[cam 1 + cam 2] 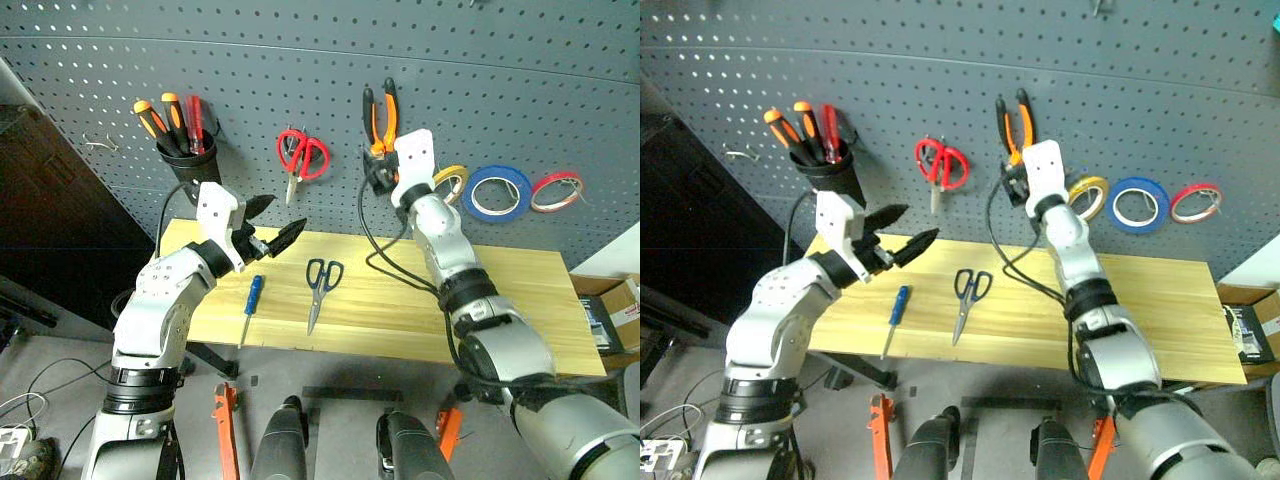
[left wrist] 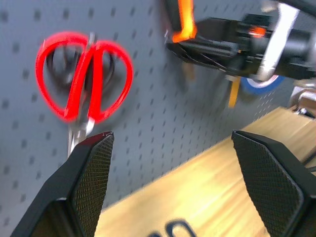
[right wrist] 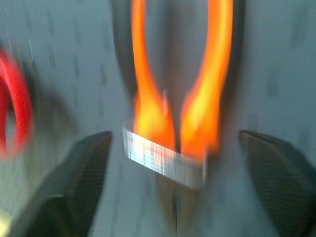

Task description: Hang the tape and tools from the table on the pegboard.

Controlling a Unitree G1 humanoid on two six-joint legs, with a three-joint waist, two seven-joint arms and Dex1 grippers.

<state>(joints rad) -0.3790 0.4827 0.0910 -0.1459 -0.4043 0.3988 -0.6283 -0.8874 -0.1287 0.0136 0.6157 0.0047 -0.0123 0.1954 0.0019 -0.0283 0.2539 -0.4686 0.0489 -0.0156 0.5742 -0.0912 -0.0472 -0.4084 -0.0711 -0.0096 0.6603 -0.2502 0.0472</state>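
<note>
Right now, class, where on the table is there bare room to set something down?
The table is bare along its right half, beyond the black-handled scissors. Its left part is crowded: the blue-handled screwdriver lies beside the scissors.

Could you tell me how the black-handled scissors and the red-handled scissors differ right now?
The black-handled scissors lie flat on the table; the red-handled scissors hang on the pegboard. The black pair's handles are small dark loops; the red pair's are bright, rounder loops. Both have steel blades, closed, and no gripper touches either.
</note>
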